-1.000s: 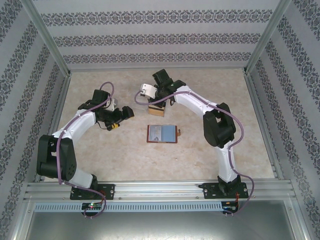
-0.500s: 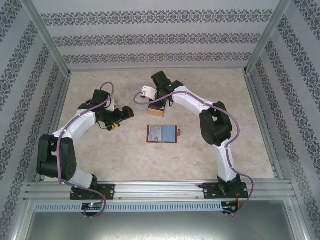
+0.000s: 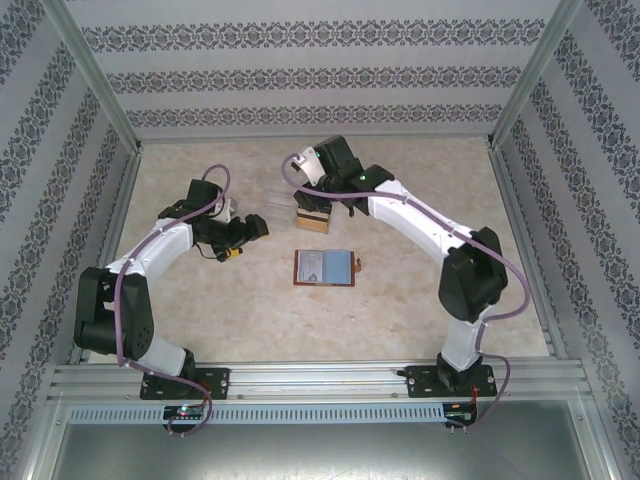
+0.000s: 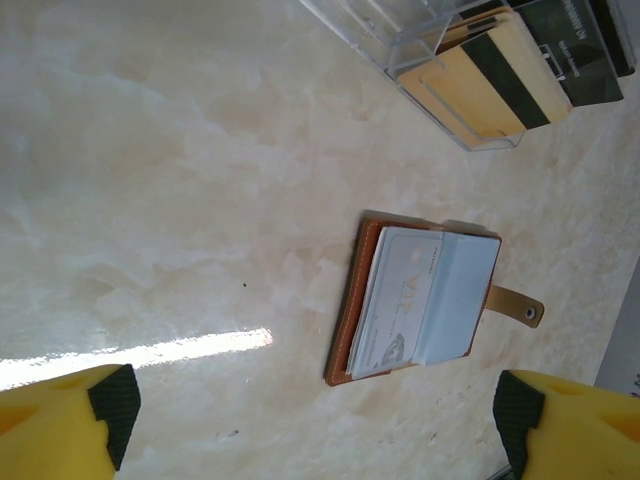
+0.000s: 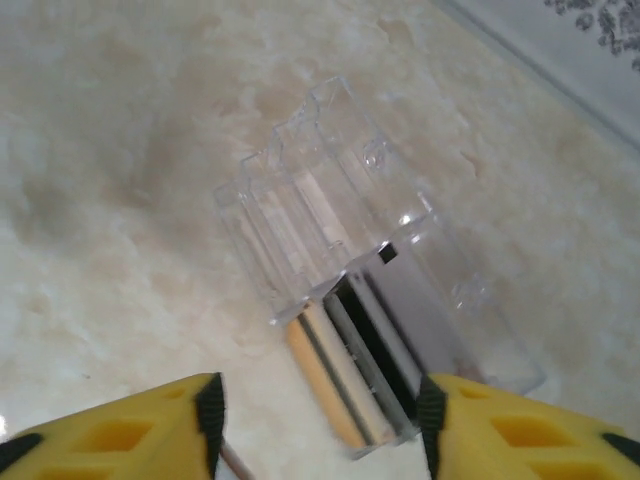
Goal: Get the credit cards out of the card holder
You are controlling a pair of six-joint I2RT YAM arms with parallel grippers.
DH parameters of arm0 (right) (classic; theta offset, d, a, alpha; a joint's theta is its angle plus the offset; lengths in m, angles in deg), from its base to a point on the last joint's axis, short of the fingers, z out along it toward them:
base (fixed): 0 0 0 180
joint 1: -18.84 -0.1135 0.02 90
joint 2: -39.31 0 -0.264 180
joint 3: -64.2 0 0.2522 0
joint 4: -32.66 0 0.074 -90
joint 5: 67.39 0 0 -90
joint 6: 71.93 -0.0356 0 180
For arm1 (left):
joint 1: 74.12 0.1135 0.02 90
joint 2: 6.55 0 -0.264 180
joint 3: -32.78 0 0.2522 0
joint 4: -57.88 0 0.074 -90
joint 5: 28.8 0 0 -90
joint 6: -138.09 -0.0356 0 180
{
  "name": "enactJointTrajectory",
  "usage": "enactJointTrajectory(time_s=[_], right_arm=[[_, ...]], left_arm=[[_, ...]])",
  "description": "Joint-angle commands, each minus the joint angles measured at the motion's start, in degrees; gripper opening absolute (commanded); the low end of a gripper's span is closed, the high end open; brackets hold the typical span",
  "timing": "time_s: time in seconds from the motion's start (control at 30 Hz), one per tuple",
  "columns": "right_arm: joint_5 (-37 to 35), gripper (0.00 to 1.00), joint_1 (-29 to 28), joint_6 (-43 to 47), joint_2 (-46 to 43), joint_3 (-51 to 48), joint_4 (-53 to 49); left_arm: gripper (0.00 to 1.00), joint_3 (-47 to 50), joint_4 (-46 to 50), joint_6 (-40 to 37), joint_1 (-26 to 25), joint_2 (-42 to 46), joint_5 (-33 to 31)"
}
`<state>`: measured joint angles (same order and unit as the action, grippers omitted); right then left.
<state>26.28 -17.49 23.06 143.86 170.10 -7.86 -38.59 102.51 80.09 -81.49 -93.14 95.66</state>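
Card holder [image 3: 325,267], brown, lies open at centre of table [image 3: 200,300], pale cards [image 4: 400,300] in its sleeves. Right gripper [image 5: 320,410] hovers, jaws wide and empty, over clear tray [image 5: 300,210] nearer far edge. Left gripper [image 4: 312,405] wide, empty. Extraction looks unfinished; next move calls for pinching a card edge.

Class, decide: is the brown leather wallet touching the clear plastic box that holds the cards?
Apart. The left wrist view shows a strip of bare table between the brown wallet and the clear box.

Bright, even light; table [image 4: 150,150] glare; soft shadows
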Motion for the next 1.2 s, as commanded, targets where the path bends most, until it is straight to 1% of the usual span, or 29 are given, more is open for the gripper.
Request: enactJointTrajectory(time_s=[0.0, 0.1, 0.17, 0.27, 0.37, 0.57, 0.67, 0.93, 1.0, 1.17], right_arm=[[-3.39, 0.59, -0.94, -23.22, -4.13, -7.04, 2.21], [-2.51, 0.61, -1.93, -34.2, -6.68, -13.73, 3.06], [-1.89, 0.6, -2.35, -40.46, -7.55, -17.73, 3.52], [-0.69, 0.58, -2.77, -47.83, -8.61, -23.97, 6.16], [1.16, 0.52, -2.87, -51.81, -8.46, -28.17, 9.3], [4.58, 0.34, -2.96, -55.7, -5.58, -29.9, 11.77], [5.36, 0.28, -3.11, -56.84, -4.17, -30.16, 12.54], [6.61, 0.23, -2.93, -57.95, -0.88, -30.16, 13.83], [7.3, 0.21, -2.65, -57.88, -0.26, -30.35, 14.18], [7.52, 0.21, -2.02, -58.2, 0.56, -31.57, 14.99]], left_arm=[[0.88, -1.29, -0.55, 0.62, -2.29, -0.9, 0.65], [0.82, -1.2, -2.46, 2.09, -4.63, -1.37, 0.69], [0.79, -1.11, -3.97, 3.3, -6.49, -2.0, 0.74], [0.68, -1.36, -6.03, 5.06, -9.29, -3.81, 0.57], [0.55, -1.55, -8.41, 7.02, -11.82, -6.25, 0.7], [0.35, -3.48, -11.63, 9.85, -15.28, -11.43, -0.05], [0.27, -4.12, -13.08, 10.9, -16.04, -13.17, -0.51], [0.12, -5.29, -14.11, 11.62, -17.26, -18.09, -0.78], [0.11, -4.7, -15.04, 12.19, -17.25, -18.82, -0.76], [0.09, -3.78, -15.12, 12.45, -17.24, -19.6, -2.09]])
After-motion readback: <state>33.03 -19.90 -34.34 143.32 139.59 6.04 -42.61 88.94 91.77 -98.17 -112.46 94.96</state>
